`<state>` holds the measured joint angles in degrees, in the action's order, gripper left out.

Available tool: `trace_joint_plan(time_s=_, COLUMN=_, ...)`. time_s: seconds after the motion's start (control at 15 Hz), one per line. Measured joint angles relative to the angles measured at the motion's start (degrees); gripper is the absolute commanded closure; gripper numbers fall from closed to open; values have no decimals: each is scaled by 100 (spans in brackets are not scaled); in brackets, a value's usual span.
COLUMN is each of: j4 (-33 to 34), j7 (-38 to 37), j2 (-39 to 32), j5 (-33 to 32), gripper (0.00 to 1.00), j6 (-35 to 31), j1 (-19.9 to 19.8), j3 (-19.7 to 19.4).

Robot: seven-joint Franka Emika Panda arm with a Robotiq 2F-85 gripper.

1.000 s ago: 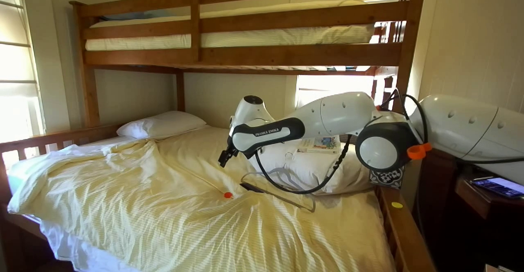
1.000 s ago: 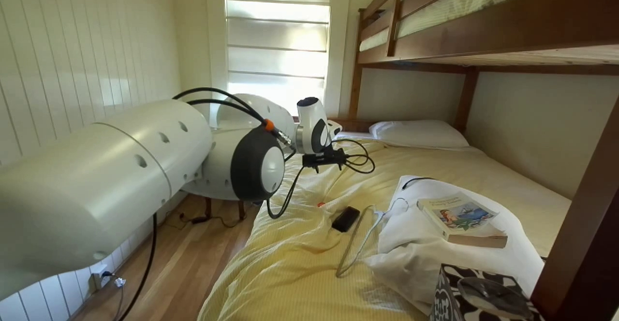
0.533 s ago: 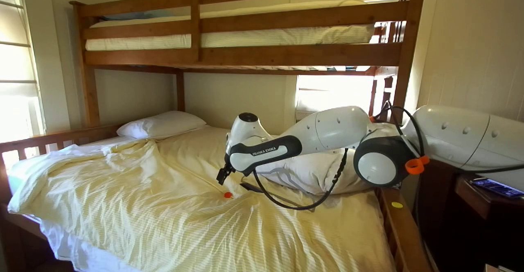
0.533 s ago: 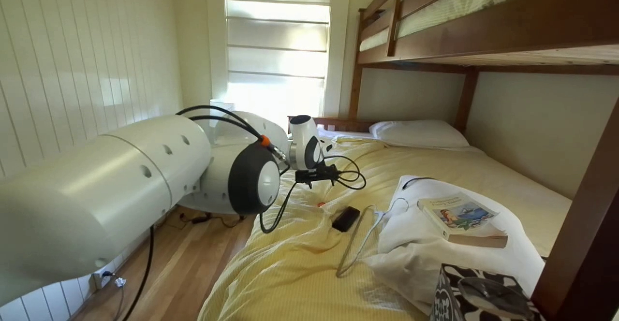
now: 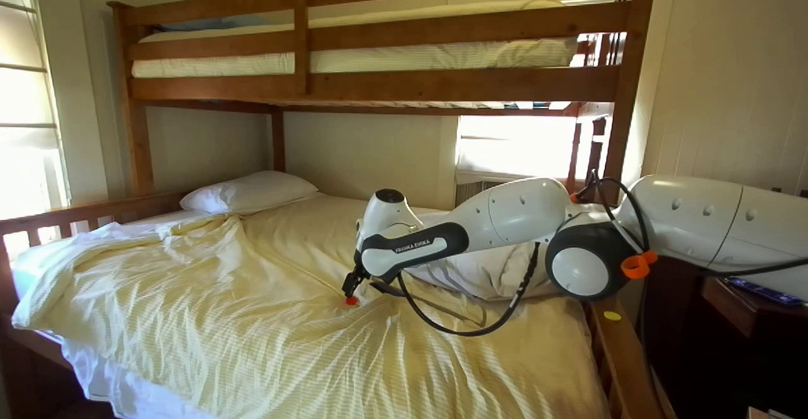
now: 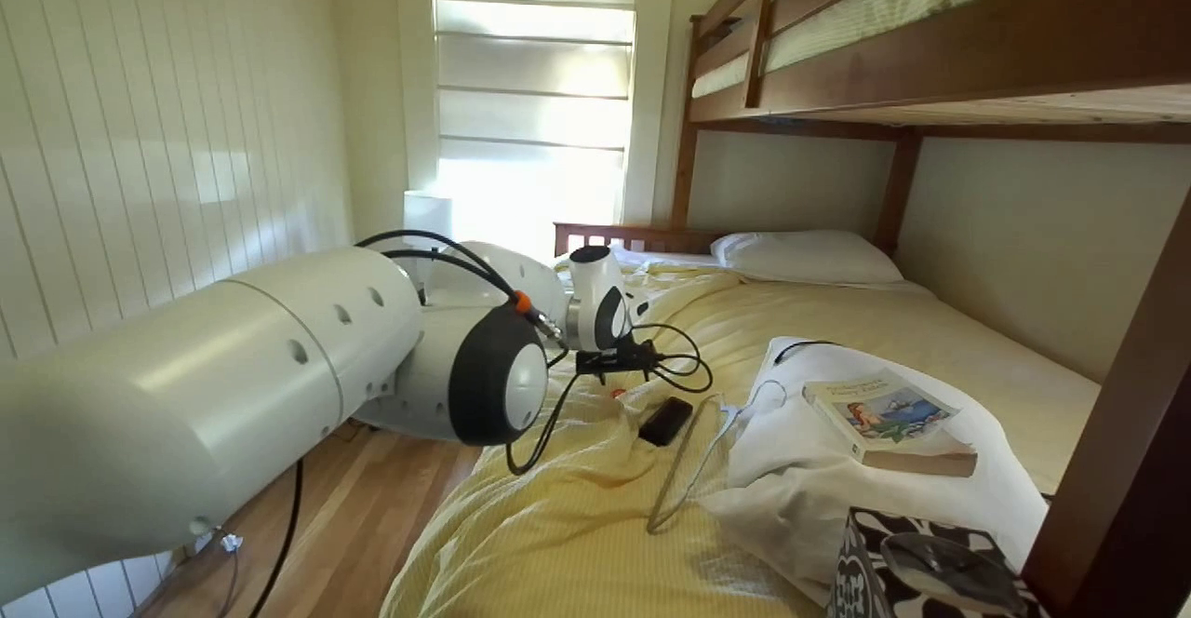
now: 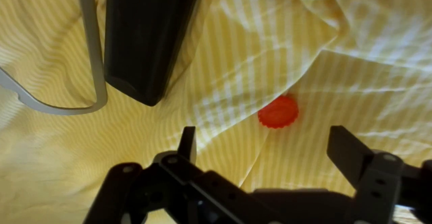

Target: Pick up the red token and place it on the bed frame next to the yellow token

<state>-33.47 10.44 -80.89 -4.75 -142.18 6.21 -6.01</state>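
Wrist view: red token at a fold of yellow sheet, just beyond the spread hand, sideways between its fingertips; black object cut off at top. In an exterior view, hand overlaps red token's upper edge, can't tell if touching; yellow token on bed frame; pillow part hidden by arm. In an exterior view, red token a mere speck below hand; box cut off at bottom
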Motion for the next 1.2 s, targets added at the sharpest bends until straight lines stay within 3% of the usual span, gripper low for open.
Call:
trace_joint_plan(time_s=0.47, j4=233, j7=298, j2=-77, j5=-1, gripper=0, j6=231, j1=-45, j3=154)
trace_joint_plan(time_s=0.93, j4=224, j7=314, j2=-282, j5=0, gripper=0, j6=-831, j1=-104, j3=213)
trace_joint_plan(time_s=1.2, j4=221, j7=648, j2=-421, j5=52, gripper=0, j6=-908, j1=-273, j3=648)
